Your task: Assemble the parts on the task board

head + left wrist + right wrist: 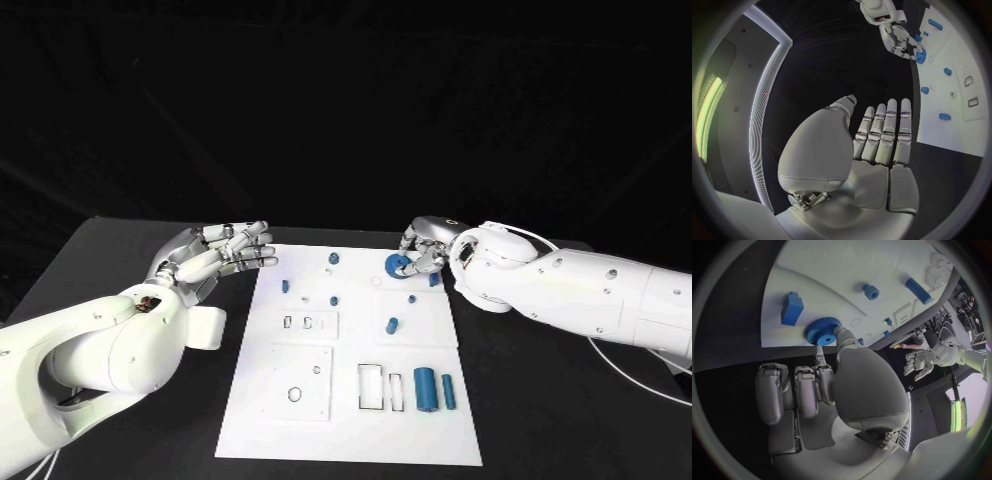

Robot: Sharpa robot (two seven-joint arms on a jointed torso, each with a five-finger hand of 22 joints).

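Right hand [427,252]: my fingertips touch the blue gear [822,331] at the far end of the task board [346,420]; whether I actually grip it I cannot tell, as my palm hides the contact.
Left hand [216,255]: it hovers just off the task board's left edge, fingers straight, close together, holding nothing.
Gear: partly covered by my fingers.
Blue cylinder [426,389]: lies at the task board's near right.
Small pegs: too small to identify.

White task board [351,420] flat on the black surface, small blue parts scattered on it — blue gear [397,265] at its far edge, two blue cylinders [426,388] lying near the front-right
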